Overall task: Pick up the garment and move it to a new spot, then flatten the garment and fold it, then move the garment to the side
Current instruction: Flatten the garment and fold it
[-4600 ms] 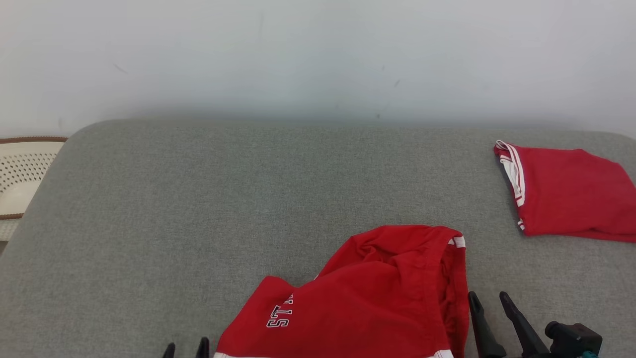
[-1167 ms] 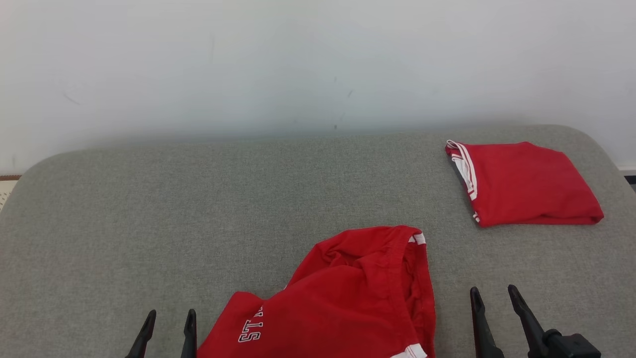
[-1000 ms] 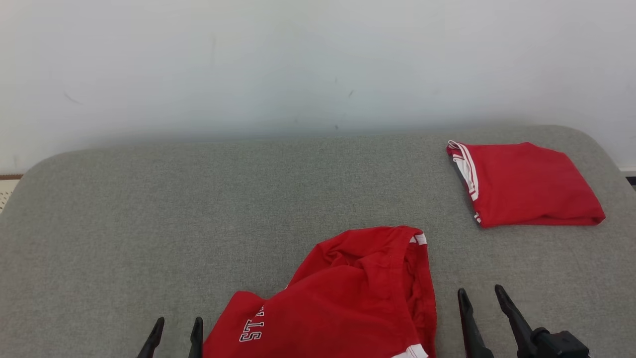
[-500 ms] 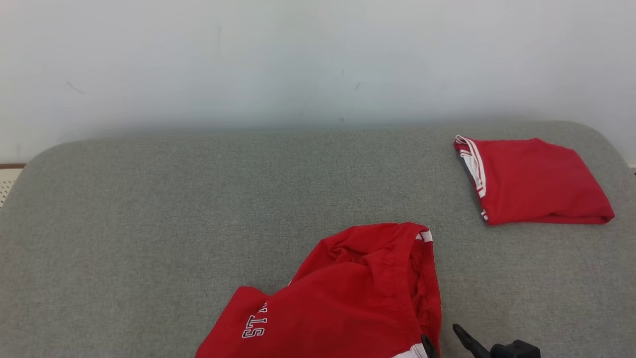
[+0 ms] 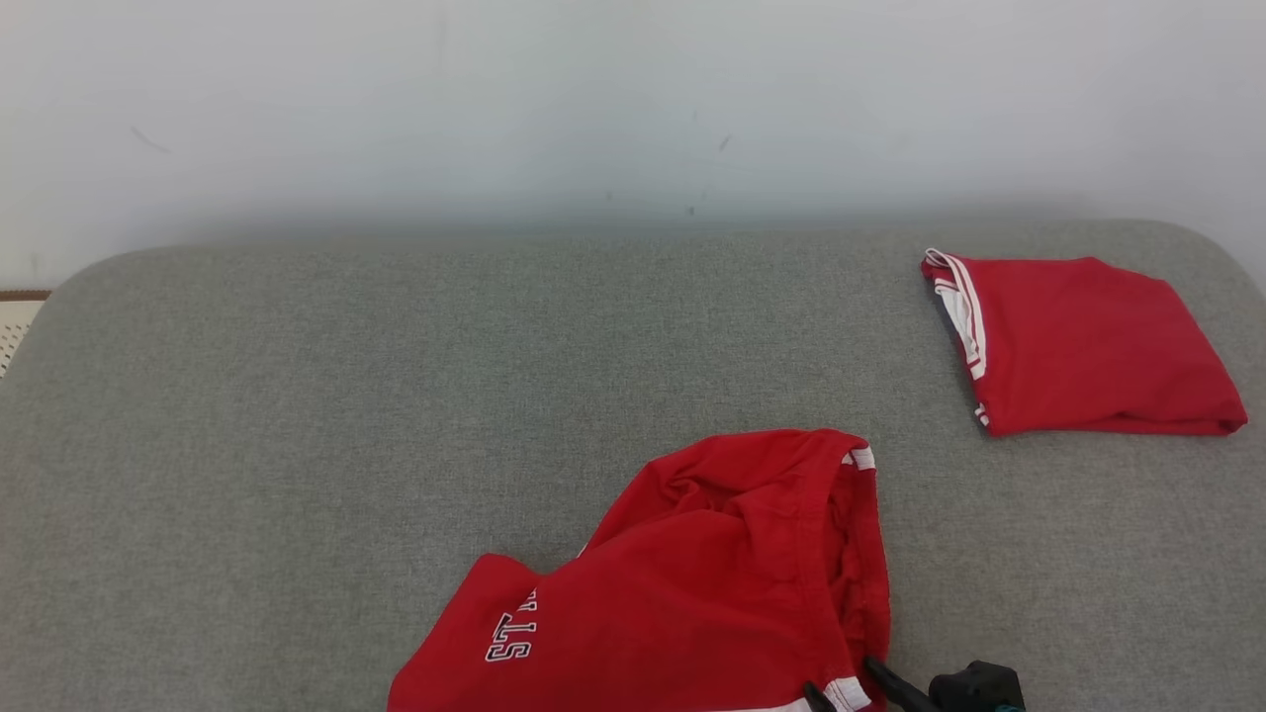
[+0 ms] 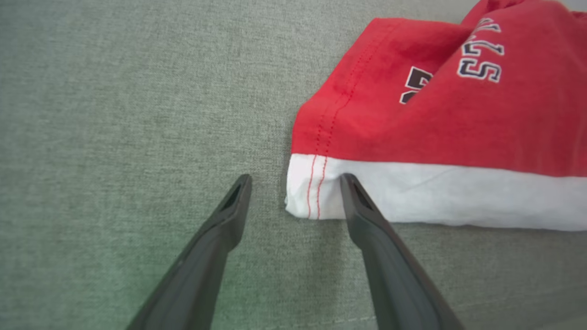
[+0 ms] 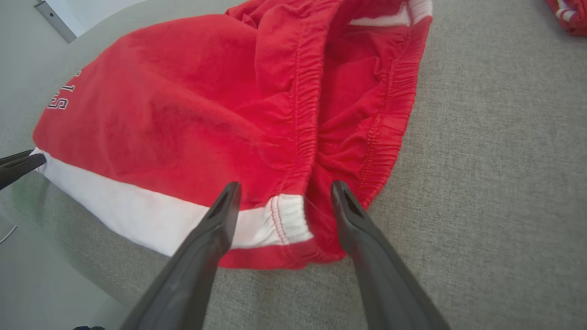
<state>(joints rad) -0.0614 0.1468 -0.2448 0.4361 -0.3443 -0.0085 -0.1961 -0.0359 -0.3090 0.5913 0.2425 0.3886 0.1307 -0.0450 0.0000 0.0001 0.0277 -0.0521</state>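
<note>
Both tools have dropped in on the red shorts (image 5: 692,593) since a second ago, from standing off either side to bracketing the near edge. The left tool (image 6: 296,178) is spread wide around the leg-hem corner of the white side stripe (image 6: 435,197), and the right tool (image 7: 285,185) is equally spread around the stripe's end at the elastic waistband (image 7: 302,105), with nothing pinched yet. That reads as the pick-up grasp being set, with moving, flattening and folding all ahead. The shorts lie crumpled on the grey worktop (image 5: 346,415), well apart from the folded red garment (image 5: 1088,346), nearer the robot and to its left. Their long axis runs along the stripe, waistband end toward the folded garment's side, leg hem away from it.
</note>
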